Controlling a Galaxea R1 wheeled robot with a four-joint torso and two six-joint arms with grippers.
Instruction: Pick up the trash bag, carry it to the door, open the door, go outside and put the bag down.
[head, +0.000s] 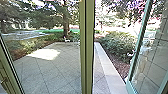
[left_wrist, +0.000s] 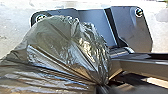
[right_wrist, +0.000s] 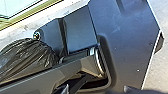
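The black trash bag (left_wrist: 57, 47) looms large and shiny in the left wrist view. Its plastic draws together into a tight neck at my left gripper (left_wrist: 102, 88), which is shut on it. Part of the same dark bag (right_wrist: 27, 56) shows in the right wrist view, beyond the jointed bar. In the head view a glass door (head: 128, 83) with a green frame stands swung outward at the right. How my right gripper stands cannot be made out.
An upright green post (head: 87, 47) rises mid-view, with a glazed panel's frame (head: 11, 67) to its left. Outside lie a paved yard (head: 57, 72), a pale curb (head: 107, 65) and bushes (head: 116, 45). In the right wrist view, a door or window frame (right_wrist: 30, 13) crosses a corner.
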